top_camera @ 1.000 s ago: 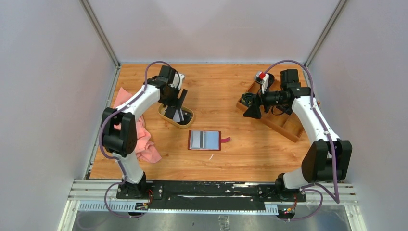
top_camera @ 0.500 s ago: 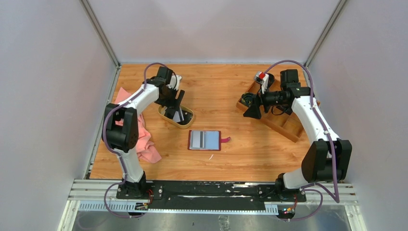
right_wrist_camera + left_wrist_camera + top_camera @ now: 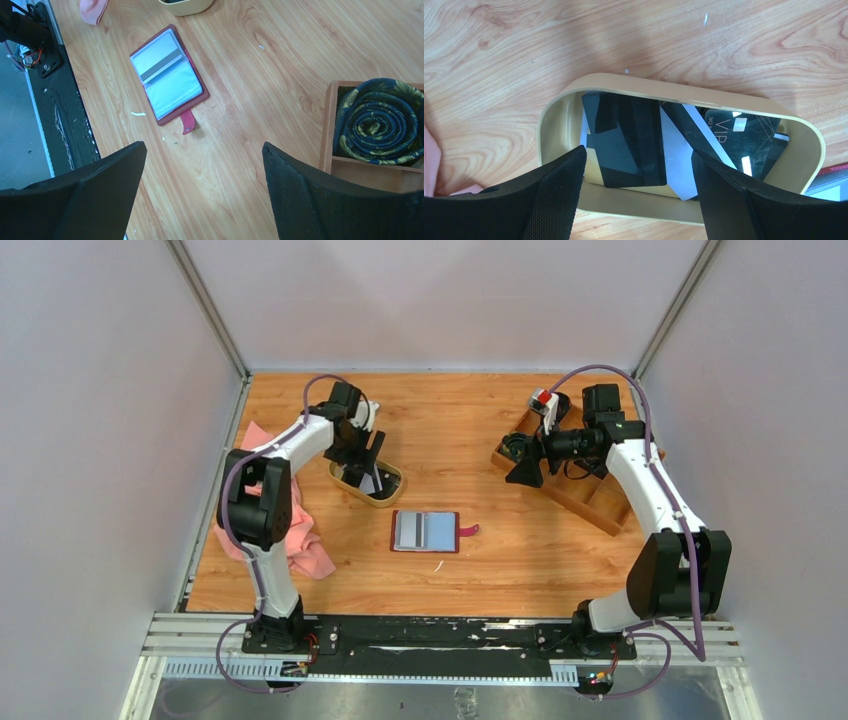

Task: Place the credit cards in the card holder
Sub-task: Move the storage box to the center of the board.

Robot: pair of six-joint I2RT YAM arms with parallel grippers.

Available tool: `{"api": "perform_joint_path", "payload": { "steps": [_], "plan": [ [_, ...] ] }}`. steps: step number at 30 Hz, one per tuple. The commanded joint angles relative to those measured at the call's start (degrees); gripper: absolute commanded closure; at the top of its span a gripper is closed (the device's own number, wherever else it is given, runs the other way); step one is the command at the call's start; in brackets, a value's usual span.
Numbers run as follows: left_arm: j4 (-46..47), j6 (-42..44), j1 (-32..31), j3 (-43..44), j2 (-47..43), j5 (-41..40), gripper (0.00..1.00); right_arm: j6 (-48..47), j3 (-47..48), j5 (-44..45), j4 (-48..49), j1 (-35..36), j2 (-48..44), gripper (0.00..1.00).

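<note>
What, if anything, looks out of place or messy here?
Nothing looks damaged. The credit cards lie jumbled at crossed angles in the tan dish, a pink cloth sits crumpled on the left, and a small white scrap lies near the open card holder.

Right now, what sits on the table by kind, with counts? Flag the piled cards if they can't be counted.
card holder: 1
tan dish: 1
wooden tray: 1
pink cloth: 1
rolled tie: 1
credit cards: at least 3, overlapping in the dish, exact count unclear
Total: 5, plus the cards
</note>
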Motion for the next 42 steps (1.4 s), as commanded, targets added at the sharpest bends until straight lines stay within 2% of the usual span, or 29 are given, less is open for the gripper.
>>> {"api": "perform_joint_path", "payload": {
  "steps": [1,15,25,34,38,42],
  "plan": [
    [0.8,0.3,0.3,0.2,1.8,-0.5,0.19,-0.8,-0.8,-1.4,-0.2,-0.9,0.7,0.1],
    [2.1,-1.1,2.5,-1.3,3.0,2.4,0.19,-0.9,-0.8,-1.3,-0.3,-1.0,0.5,0.11],
    [1.3,-1.6,3.0,-1.1,5.1,4.0,0.23,-0.8,-0.8,-1.4,-0.3,-1.0,0.6,0.11],
    [0.9,-1.7,3.0,-1.2,6.8,5.4,0.24,-0.7,-0.7,-1.7,-0.3,-1.0,0.5,0.11],
    [0.8,-1.8,3.0,-1.1,7.2,6.1,0.31,-0.7,-0.7,-1.9,-0.3,-1.2,0.4,0.11],
    [0.8,-1.9,3.0,-1.3,6.9,6.4,0.33,-0.7,-0.7,-2.0,-0.3,-1.3,0.3,0.11]
  ]
}}
